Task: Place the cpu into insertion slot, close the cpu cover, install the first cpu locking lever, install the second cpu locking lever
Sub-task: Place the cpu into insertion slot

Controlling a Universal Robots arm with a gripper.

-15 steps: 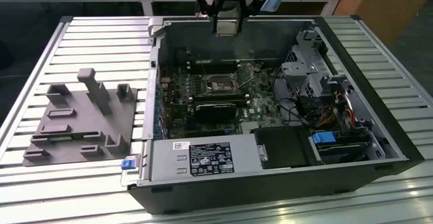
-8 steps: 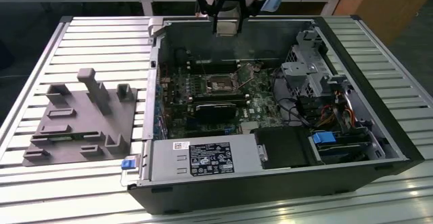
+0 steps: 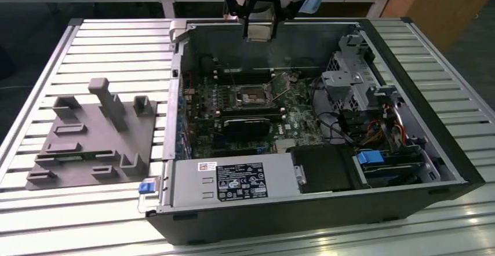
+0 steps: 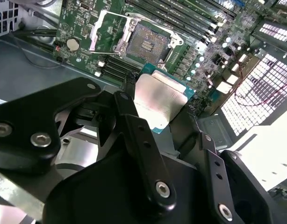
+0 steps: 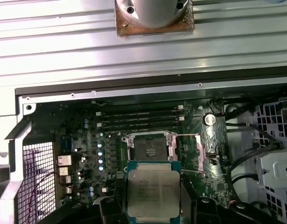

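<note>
My gripper [image 3: 259, 25] hangs above the board in the open computer case, shut on the cpu [image 3: 259, 31], a flat square chip with a dull silver top. In both wrist views the cpu [image 4: 160, 100] [image 5: 153, 191] sits between the black fingers [image 4: 134, 126]. Below it on the green board lies the insertion slot [image 3: 251, 98] [image 4: 146, 44] [image 5: 150, 150], its dark centre uncovered. The cpu cover [image 4: 104, 30] [image 5: 189, 154], a thin silvery frame, is swung open beside the slot. The cpu is well above the slot and apart from it.
The case [image 3: 433, 152] lies open on a slatted metal table [image 3: 116, 47]. Inside are a black block [image 3: 247, 127] near the slot, a power supply [image 3: 232, 180], a drive cage [image 3: 356, 88] and cables [image 3: 340, 125]. A grey fixture with upright blocks [image 3: 93, 134] stands at the exterior view's left.
</note>
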